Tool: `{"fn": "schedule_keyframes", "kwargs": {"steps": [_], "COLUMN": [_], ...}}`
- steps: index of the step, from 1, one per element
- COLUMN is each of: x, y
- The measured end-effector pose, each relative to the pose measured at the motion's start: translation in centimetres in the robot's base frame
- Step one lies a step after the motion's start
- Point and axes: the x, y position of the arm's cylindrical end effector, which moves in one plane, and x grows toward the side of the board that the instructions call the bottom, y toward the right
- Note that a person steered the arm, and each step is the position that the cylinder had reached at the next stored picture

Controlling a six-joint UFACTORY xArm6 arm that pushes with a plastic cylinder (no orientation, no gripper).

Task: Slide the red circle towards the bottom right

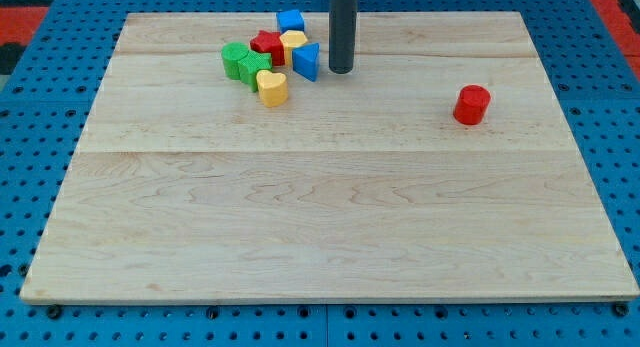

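The red circle stands alone on the wooden board, at the view's right and in the upper half. My tip rests on the board near the view's top centre, well to the left of the red circle. It sits just right of a blue triangular block and is apart from the red circle.
A cluster of blocks lies left of my tip: a blue cube, a yellow block, a red star, two green blocks and a yellow heart. A blue pegboard surrounds the board.
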Motion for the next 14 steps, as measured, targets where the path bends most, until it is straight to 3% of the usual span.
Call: {"fn": "schedule_keyframes", "kwargs": {"steps": [8, 12, 13, 14], "x": [1.7, 1.8, 1.8, 4.5], "y": [1.7, 7.6, 10.9, 16.3]}}
